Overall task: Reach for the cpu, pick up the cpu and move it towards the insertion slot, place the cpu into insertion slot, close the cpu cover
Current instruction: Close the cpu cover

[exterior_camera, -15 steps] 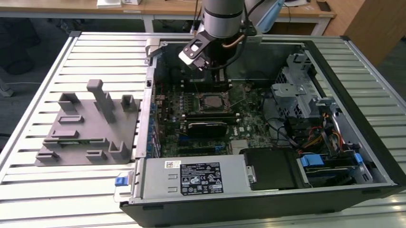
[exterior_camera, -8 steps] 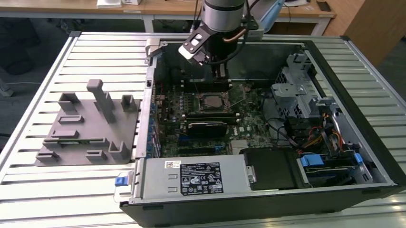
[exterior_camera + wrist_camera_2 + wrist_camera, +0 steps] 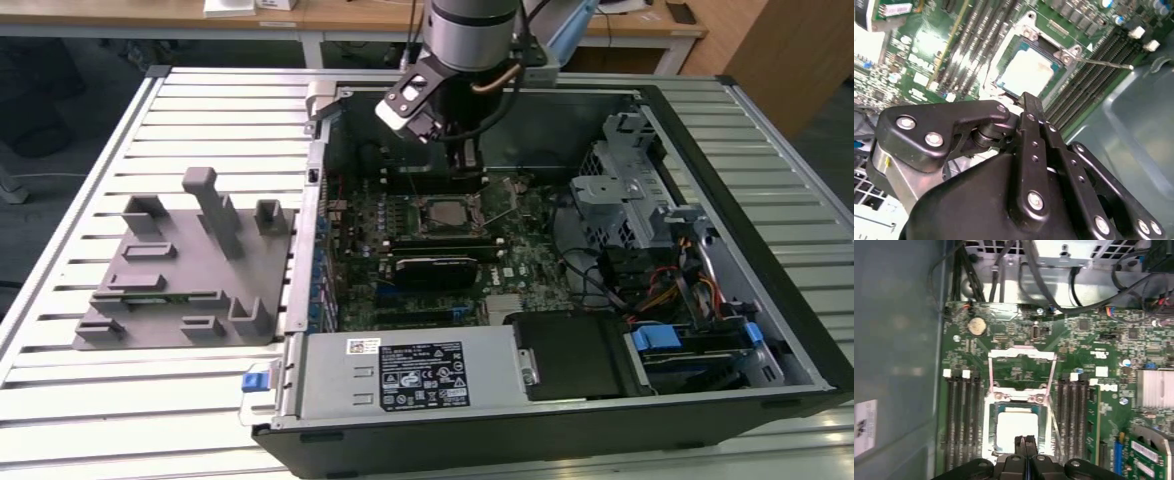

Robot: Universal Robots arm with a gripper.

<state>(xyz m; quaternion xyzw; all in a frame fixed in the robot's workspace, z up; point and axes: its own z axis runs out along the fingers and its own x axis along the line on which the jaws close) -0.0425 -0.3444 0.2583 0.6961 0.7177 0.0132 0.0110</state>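
Note:
The cpu [image 3: 1015, 426] lies flat in the insertion slot [image 3: 988, 435] on the green motherboard, its silvery top showing in both wrist views [image 3: 1026, 74]. The cpu cover [image 3: 1021, 355] is swung open, a thin metal frame standing beyond the chip with the board visible through its cut-out. Its wire lever [image 3: 1104, 62] sticks out free beside the socket. My gripper [image 3: 1025, 442] hangs just above the chip's near edge, fingers pressed together with nothing between them; whether the tips touch the chip cannot be told. In the exterior view the gripper [image 3: 461, 165] is low inside the case, over the socket [image 3: 447, 212].
Long black memory slots [image 3: 961, 425] flank the socket on both sides. The open computer case holds a black heatsink block [image 3: 434, 268], a drive cage [image 3: 627, 190], cables [image 3: 667, 290] and the power supply [image 3: 414, 375]. A grey fixture block [image 3: 180, 265] lies on the slatted table at the exterior view's left.

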